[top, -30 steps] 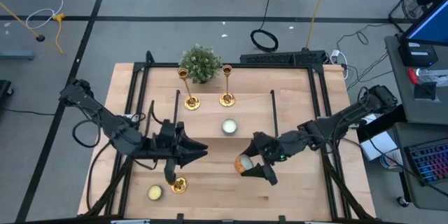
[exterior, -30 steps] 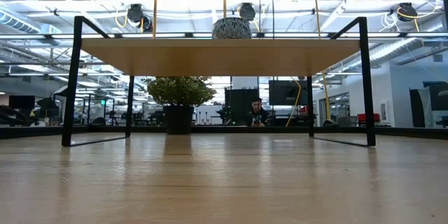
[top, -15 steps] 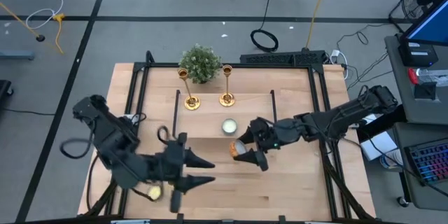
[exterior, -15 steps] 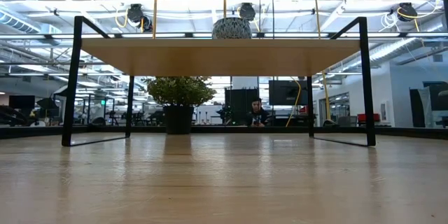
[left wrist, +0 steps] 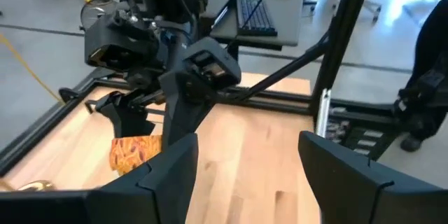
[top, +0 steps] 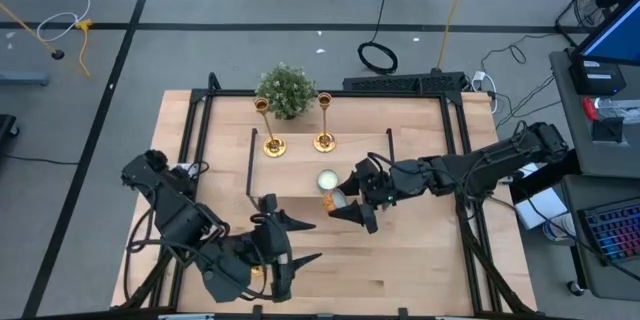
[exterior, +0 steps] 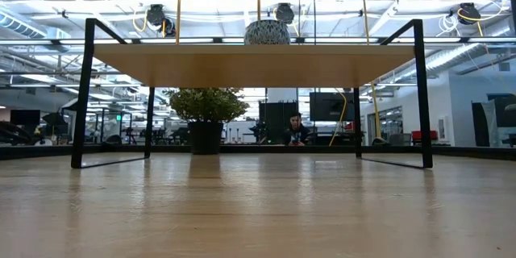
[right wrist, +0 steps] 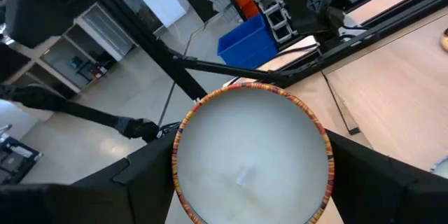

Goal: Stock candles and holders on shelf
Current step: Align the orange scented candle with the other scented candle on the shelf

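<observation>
A robotics lab or workshop in a big open hall. Grey concrete floor [top: 200, 0] with taped lines and loose cables [top: 378, 56]. Wooden desk [top: 420, 260] inside a black metal frame, two dark arms mounted at its sides. Beside it a workstation with keyboard [top: 610, 232] and monitor [top: 610, 35]. Blue storage bin [right wrist: 248, 42] on racks, bright ceiling lights, other benches, a person [exterior: 296, 129] seated far behind.
</observation>
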You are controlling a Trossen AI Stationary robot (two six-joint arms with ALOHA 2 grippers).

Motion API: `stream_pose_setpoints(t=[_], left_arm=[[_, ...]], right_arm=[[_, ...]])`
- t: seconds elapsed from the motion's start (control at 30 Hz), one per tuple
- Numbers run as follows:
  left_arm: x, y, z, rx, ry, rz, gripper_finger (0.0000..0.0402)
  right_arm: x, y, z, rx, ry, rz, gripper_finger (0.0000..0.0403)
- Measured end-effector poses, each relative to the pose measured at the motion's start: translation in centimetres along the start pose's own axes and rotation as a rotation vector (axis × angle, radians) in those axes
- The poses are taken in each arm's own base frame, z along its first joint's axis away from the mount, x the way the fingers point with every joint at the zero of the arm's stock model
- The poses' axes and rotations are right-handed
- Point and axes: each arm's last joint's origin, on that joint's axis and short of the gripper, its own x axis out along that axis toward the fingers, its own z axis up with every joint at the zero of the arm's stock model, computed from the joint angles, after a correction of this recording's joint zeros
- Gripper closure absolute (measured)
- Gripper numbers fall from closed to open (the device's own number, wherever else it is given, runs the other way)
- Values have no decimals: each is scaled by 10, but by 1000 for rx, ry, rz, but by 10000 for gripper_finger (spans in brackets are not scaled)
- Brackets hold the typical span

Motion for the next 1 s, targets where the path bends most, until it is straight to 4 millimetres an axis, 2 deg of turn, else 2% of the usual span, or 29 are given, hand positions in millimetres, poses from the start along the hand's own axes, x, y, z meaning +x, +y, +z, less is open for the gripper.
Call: stream_pose_setpoints(t=[0.2,0.37,0.5,0.67,0.77,1.0], left_arm=[[5,9,-6,74,66,46,146],[12,24,-13,140,186,69,146],[22,36,-13,120,256,50,146],[35,50,-7,51,254,92,146],[38,55,-6,71,258,109,145],[35,61,-12,232,304,171,98]], right_arm=[[0,-3,5,22,-23,-4,101],[0,-3,5,22,-22,-3,101],[0,-5,6,23,-27,-9,101],[1,-10,10,28,-40,-27,101],[1,-14,13,32,-49,-38,101],[1,-23,20,89,-74,-66,101]])
